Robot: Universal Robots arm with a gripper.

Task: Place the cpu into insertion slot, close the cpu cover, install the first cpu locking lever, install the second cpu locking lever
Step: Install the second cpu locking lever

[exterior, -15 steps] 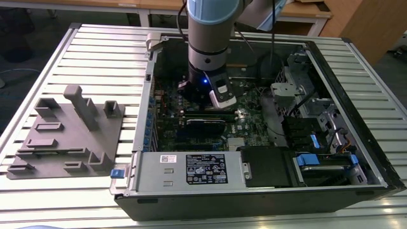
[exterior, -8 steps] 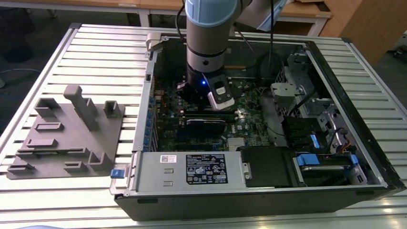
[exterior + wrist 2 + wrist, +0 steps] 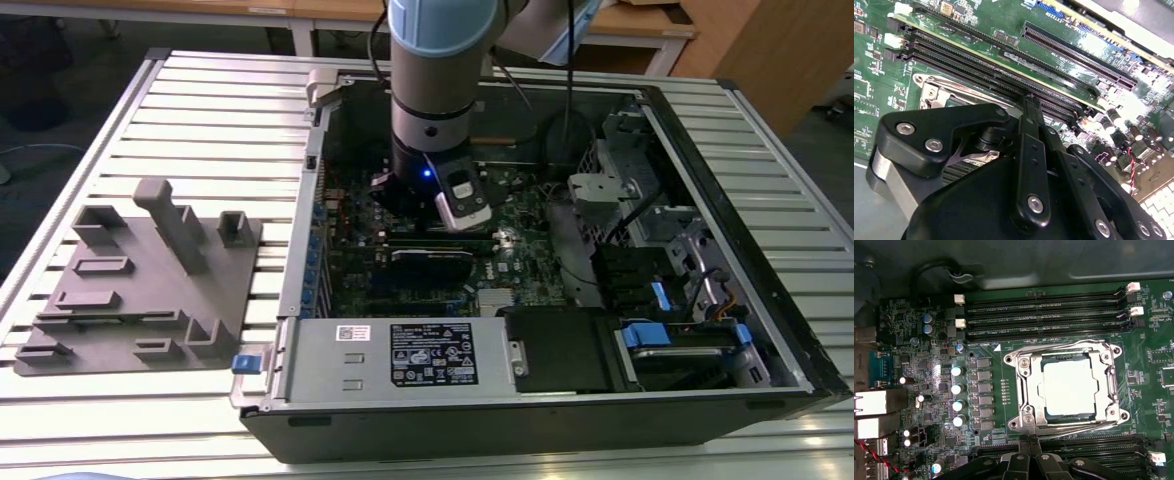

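Basically the cpu [image 3: 1070, 388] sits flat in the insertion slot [image 3: 1040, 416], with the cpu cover [image 3: 1106, 387] down around it as a silver frame and thin lever wires running along the frame's edges. Beside the frame, the gripper [image 3: 1029, 439] hangs just off its edge nearest the long black memory slots [image 3: 1084, 446], fingertips drawn together and holding nothing. Room there is tight, more slots flank the far side of the frame.

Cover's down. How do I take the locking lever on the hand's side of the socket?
Probably mid-rod, from straight above, straddling the locking lever: a thin wire lying flat along the cpu cover edge, leaving no side access.
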